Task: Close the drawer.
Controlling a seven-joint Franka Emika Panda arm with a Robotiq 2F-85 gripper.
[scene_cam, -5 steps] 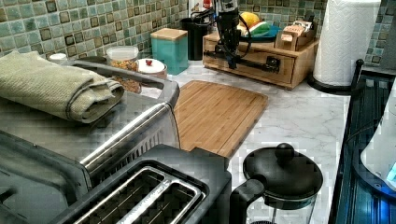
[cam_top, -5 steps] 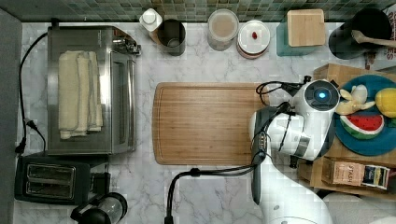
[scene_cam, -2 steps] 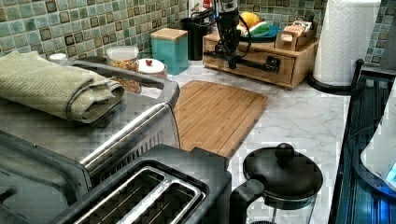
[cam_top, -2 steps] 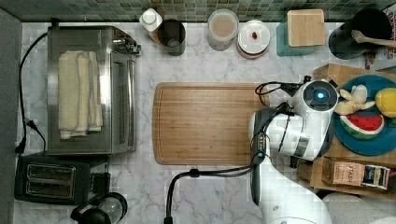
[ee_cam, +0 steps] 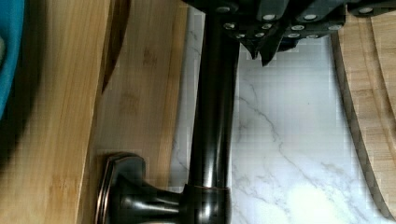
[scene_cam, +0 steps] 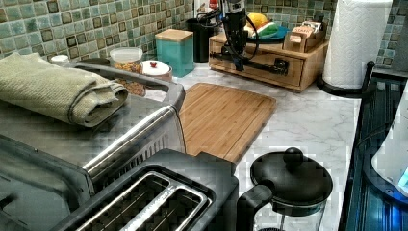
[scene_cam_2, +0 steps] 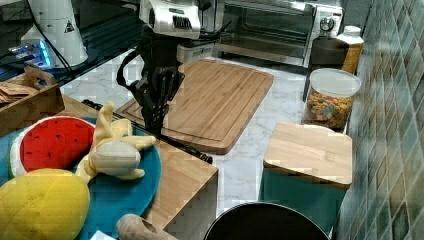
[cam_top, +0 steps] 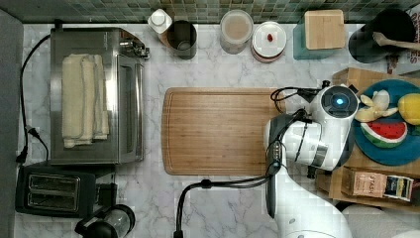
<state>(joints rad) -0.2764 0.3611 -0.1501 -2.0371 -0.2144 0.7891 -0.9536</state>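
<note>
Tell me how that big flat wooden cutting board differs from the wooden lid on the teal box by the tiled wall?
The flat bamboo cutting board lies directly on the marble counter; the square light-wood lid sits raised on a teal box. The board is far wider and oblong, while the lid is small and nearly square. The board has a groove running round its edge; the lid looks plain. Both are pale grained wood with nothing resting on them.

Light-wood drawer [ee_cam: 140, 93], glossy dark metal handle [ee_cam: 212, 116], polished marble counter [ee_cam: 289, 154]
</note>
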